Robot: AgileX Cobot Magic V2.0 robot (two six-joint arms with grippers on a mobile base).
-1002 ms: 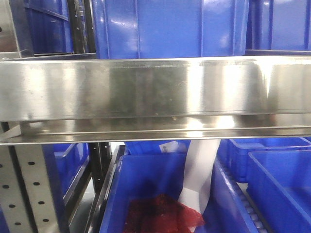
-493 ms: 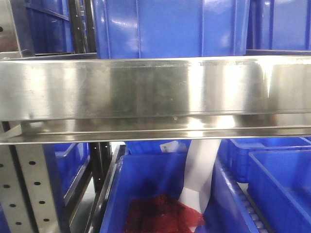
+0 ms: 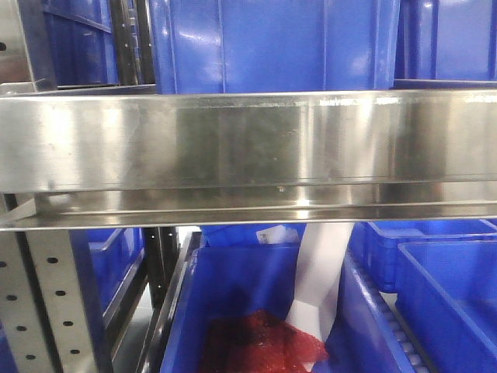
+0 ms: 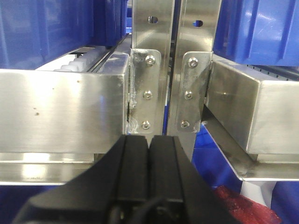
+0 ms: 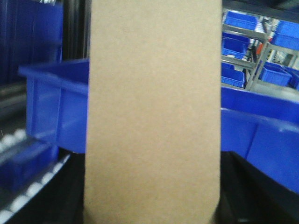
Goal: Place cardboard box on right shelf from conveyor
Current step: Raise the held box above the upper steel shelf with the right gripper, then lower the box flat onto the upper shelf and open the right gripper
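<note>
Facing the right shelf (image 3: 248,140), almost unchanged from a second ago, the cardboard box (image 5: 152,112) seems clamped in the unseen right tool, left tool (image 4: 149,140) clenched empty, placement pending.

Front view: steel shelf (image 3: 248,140), 1. Red mesh bundle (image 3: 260,342), 1. White sheet (image 3: 318,272), 1. Blue bins (image 3: 272,47): cropped, no sure count.
Left wrist view: uprights (image 4: 152,46), 2. Bolts (image 4: 148,94), 6, three per upright.
Right wrist view: cardboard box (image 5: 152,112), 1.
</note>
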